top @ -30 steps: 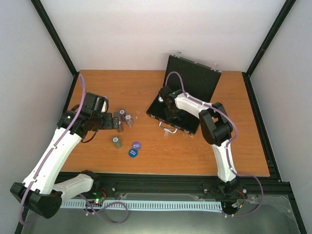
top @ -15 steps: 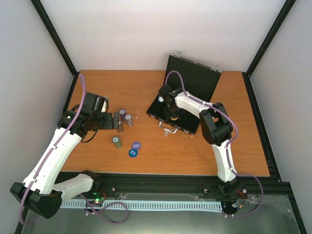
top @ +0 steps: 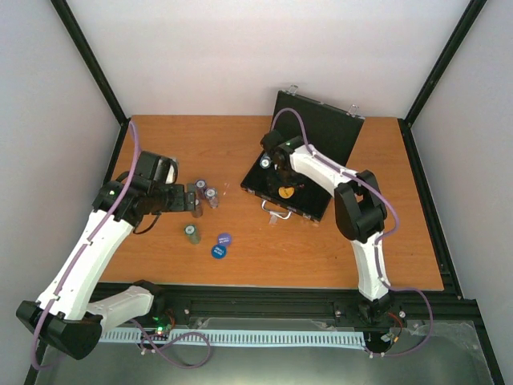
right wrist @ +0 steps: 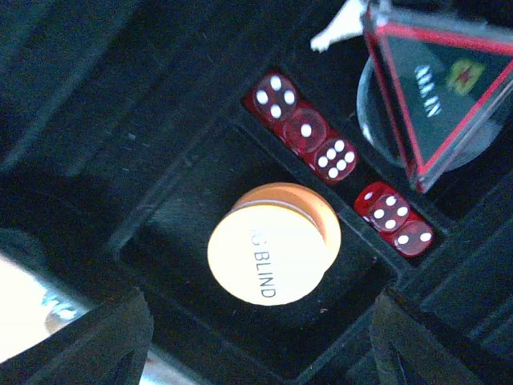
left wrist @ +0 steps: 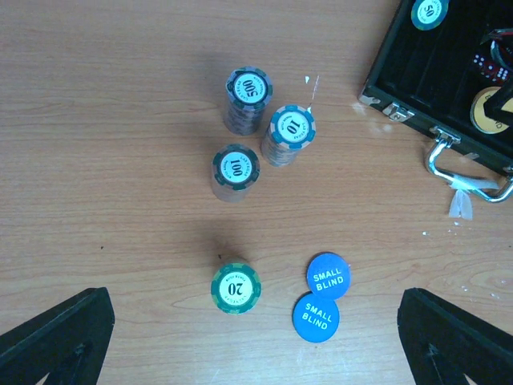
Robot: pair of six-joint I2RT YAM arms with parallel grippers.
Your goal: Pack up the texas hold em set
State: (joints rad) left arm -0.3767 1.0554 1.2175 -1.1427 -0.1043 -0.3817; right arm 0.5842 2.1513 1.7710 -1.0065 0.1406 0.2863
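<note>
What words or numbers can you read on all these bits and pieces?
"500": topmost chip stack
"10": teal-topped chip stack
"100": middle chip stack
"20": green chip stack
"SMALL BLIND": two blue discs
"50": chip in case
"BLIND": orange disc, first word unreadable
"ALL IN": triangle

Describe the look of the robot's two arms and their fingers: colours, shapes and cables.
Both the left arm and the right arm have smooth white link shells joined by black joints. A pale purple cable runs along each arm. The fingers are matt black wedges with no visible markings.
</note>
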